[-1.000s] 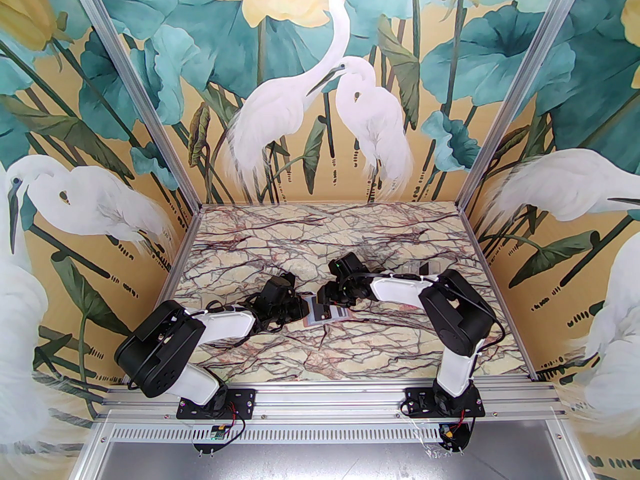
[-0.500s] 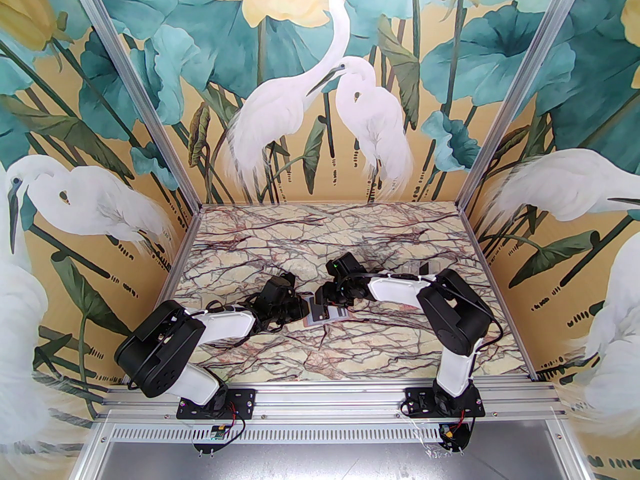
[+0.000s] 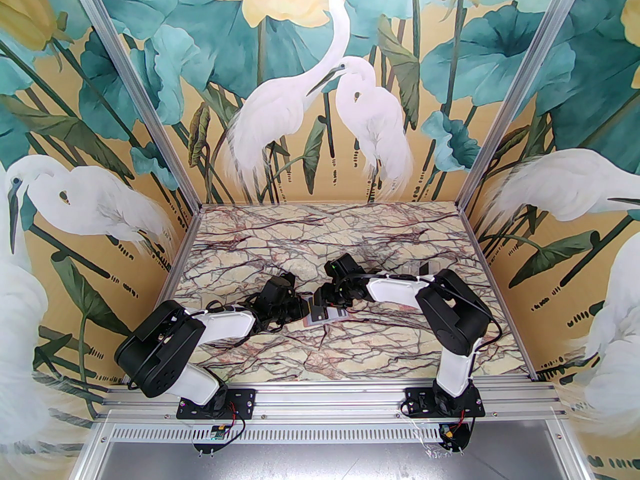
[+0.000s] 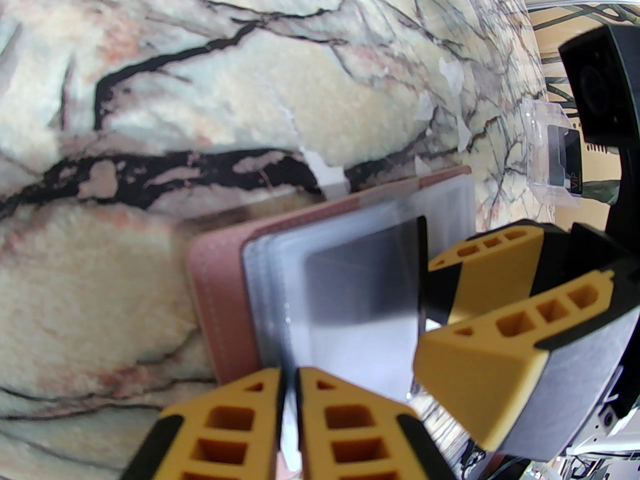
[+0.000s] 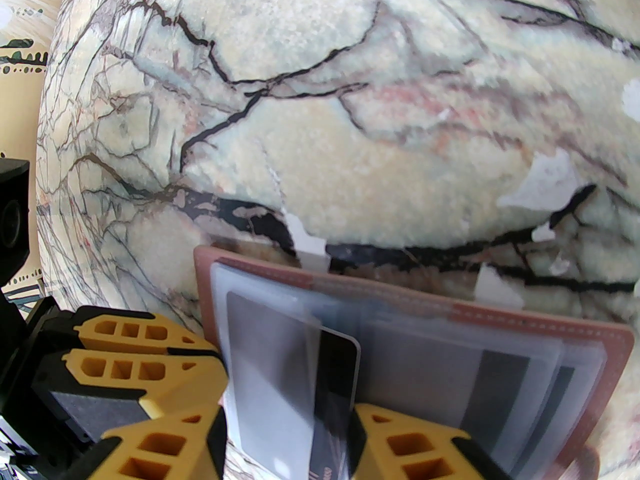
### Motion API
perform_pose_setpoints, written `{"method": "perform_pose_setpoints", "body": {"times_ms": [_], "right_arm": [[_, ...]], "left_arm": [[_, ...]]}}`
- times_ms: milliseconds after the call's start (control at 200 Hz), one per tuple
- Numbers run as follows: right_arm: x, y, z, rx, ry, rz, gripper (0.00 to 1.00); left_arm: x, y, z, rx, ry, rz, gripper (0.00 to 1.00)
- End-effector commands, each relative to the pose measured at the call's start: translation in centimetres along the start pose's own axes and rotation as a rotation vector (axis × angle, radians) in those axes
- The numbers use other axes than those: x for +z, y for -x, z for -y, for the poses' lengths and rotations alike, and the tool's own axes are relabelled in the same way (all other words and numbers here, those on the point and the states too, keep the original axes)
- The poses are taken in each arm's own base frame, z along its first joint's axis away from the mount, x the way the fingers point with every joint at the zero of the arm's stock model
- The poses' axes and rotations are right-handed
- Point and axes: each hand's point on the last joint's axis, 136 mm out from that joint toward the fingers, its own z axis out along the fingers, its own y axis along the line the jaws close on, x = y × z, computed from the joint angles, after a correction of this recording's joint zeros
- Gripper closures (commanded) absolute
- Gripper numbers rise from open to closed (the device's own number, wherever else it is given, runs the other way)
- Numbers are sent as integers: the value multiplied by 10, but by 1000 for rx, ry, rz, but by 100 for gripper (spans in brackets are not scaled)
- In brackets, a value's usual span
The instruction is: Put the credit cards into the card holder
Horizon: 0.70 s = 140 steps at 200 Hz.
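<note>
The card holder (image 3: 320, 318) lies open on the marble table, dusty-pink with clear sleeves (image 4: 280, 278) inside, its pink rim (image 5: 500, 318) facing up. My left gripper (image 4: 290, 385) is shut on the near edge of one clear sleeve. From the other side, my right gripper's fingers stand apart around a dark credit card (image 5: 337, 368), which is partly slid under the sleeve at the holder's left page. In the top view the left gripper (image 3: 299, 313) and right gripper (image 3: 322, 304) meet over the holder. Other dark cards (image 5: 500, 383) sit in the right-hand sleeves.
A small clear box (image 3: 422, 268) stands on the table behind the right arm, a dark card (image 4: 562, 160) upright in it. The right gripper's yellow fingers (image 4: 500, 358) hang close beside my left ones. Painted walls enclose the table on three sides.
The right gripper has edged a little to the left with its card, over the holder. The left arm has held still.
</note>
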Motion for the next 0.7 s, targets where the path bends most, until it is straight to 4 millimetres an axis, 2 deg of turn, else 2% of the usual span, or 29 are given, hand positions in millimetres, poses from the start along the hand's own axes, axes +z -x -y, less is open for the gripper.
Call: {"method": "perform_pose_setpoints", "body": {"times_ms": [0,490,695], "right_arm": [[8,-5,-4,6,6,-26,54],[11,-7,-8,-1,0,-39,55],[-3,-1,-7,-29,-60,-11,55]], "left_arm": [[4,-19,-24,-28,78,-51,84],[4,-19,-24,-28,77,-50,84],[4,-20,-26,-29,80,-52,84]]}}
